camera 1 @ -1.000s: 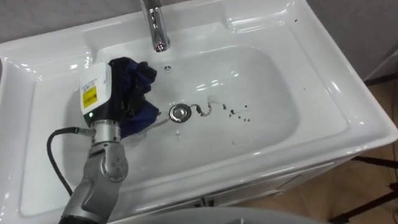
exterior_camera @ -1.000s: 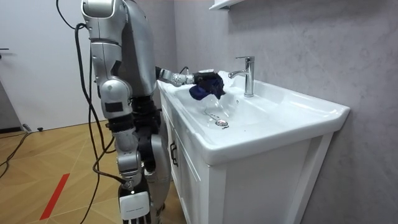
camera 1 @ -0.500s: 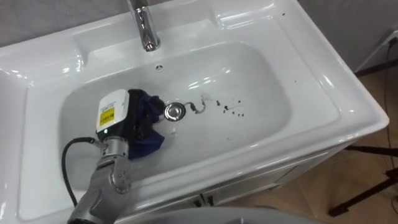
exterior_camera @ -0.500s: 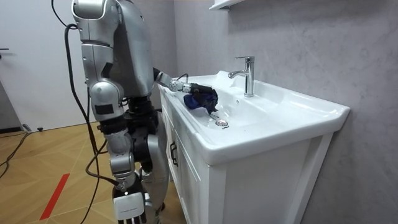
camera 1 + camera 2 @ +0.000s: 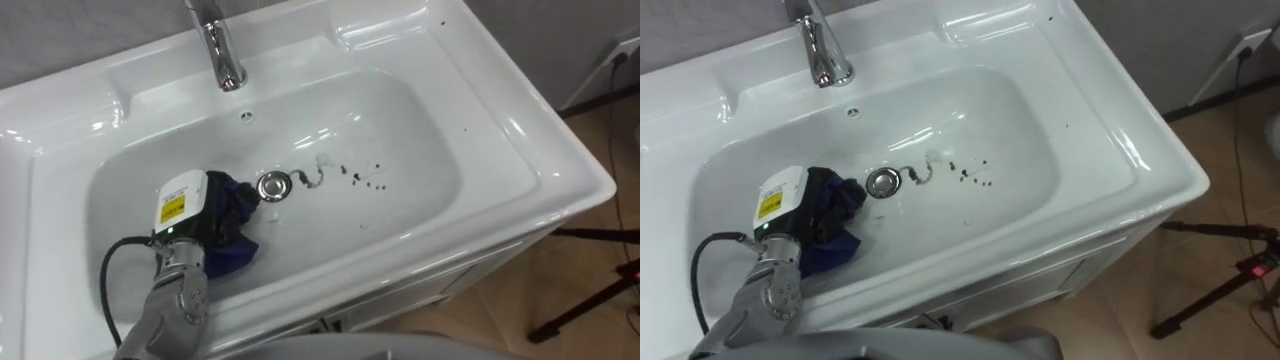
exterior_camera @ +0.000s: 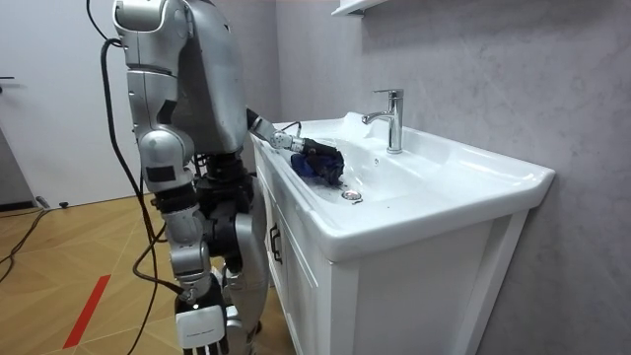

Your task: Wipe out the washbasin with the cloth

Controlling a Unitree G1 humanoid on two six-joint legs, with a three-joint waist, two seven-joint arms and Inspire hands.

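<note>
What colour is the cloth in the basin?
Dark blue. The cloth shows best in the left eye view.

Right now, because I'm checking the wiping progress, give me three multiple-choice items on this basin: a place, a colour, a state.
1. Where is the cloth? A by the faucet's base; B in the bowl beside the drain; C on the floor.
2. Its colour? A white; B yellow; C dark blue.
3. The dark specks are: A uncovered; B under the cloth; C under running water.
Answers: B, the left hand holds it left of the drain; C, dark blue against the white basin; A, they lie bare right of the drain.
</note>
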